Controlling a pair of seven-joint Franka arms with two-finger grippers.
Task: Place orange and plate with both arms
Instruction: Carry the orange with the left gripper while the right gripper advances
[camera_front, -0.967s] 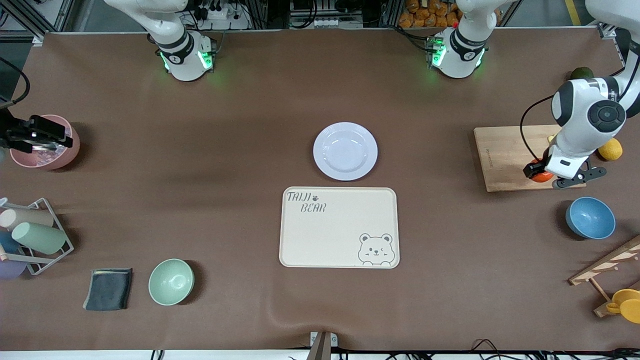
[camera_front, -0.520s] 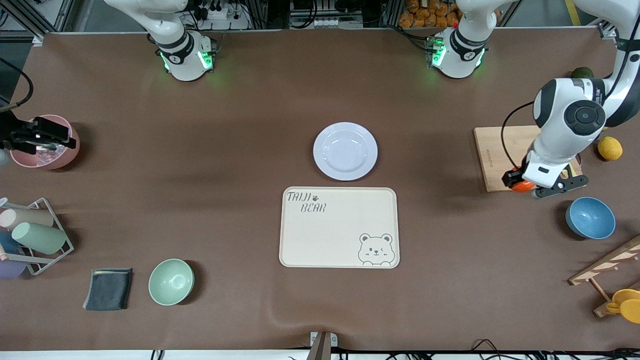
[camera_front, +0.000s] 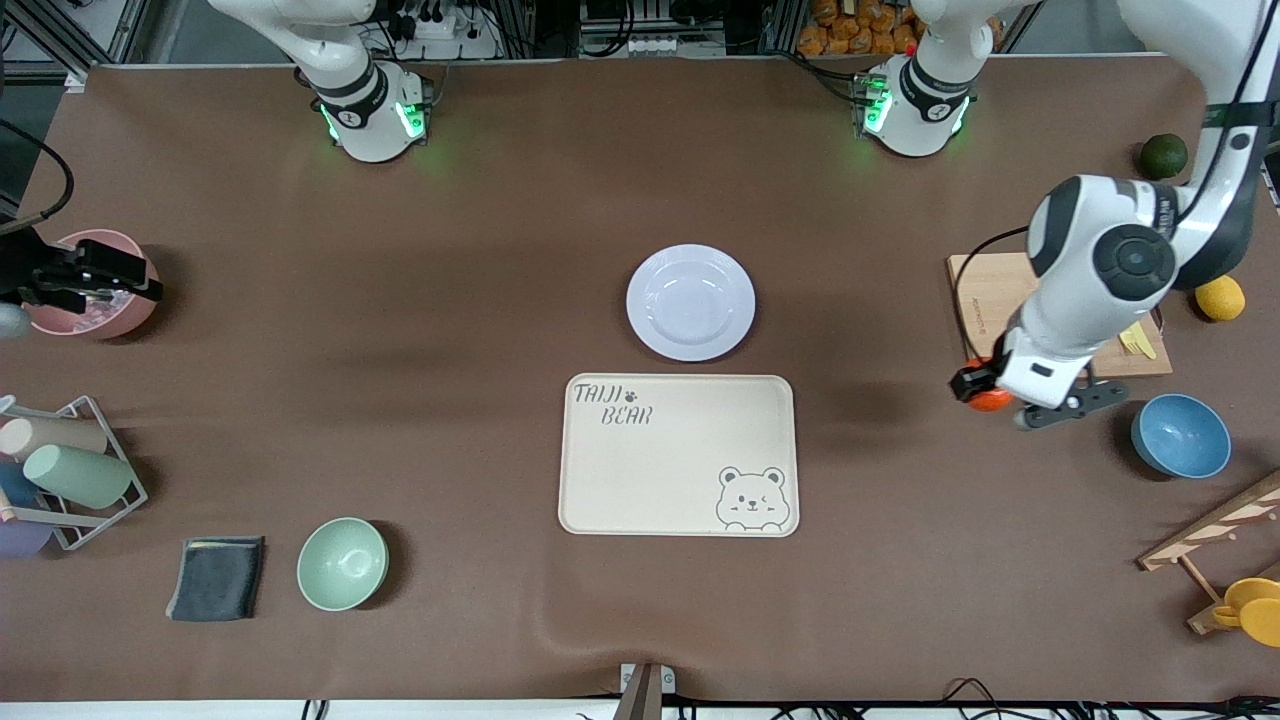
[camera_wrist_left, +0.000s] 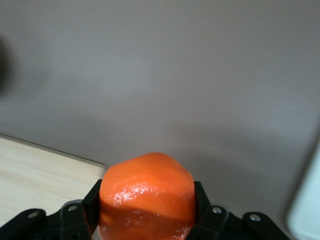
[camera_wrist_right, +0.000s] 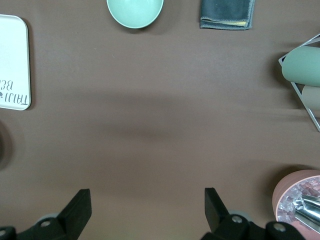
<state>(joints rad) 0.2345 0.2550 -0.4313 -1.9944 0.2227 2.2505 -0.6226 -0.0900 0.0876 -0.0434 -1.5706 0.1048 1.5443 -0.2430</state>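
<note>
The orange (camera_front: 991, 400) is a glossy red-orange fruit held between the fingers of my left gripper (camera_front: 985, 395), up in the air over bare table just off the cutting board's corner. In the left wrist view the orange (camera_wrist_left: 147, 192) fills the space between the black fingers of the left gripper (camera_wrist_left: 147, 212). The plate (camera_front: 690, 301), pale white-lavender, lies mid-table, just farther from the front camera than the cream tray (camera_front: 678, 455). My right gripper (camera_front: 105, 280) is over the pink bowl (camera_front: 95, 310) at the right arm's end, open and empty, as the right wrist view shows (camera_wrist_right: 147, 210).
A wooden cutting board (camera_front: 985, 310), a blue bowl (camera_front: 1180, 435), a yellow fruit (camera_front: 1221, 297) and a dark green fruit (camera_front: 1163, 155) are at the left arm's end. A mint bowl (camera_front: 342, 563), grey cloth (camera_front: 216, 578) and cup rack (camera_front: 70, 470) are toward the right arm's end.
My left gripper has carried the orange off the cutting board toward the tray, over bare table now. The right gripper has barely shifted.
</note>
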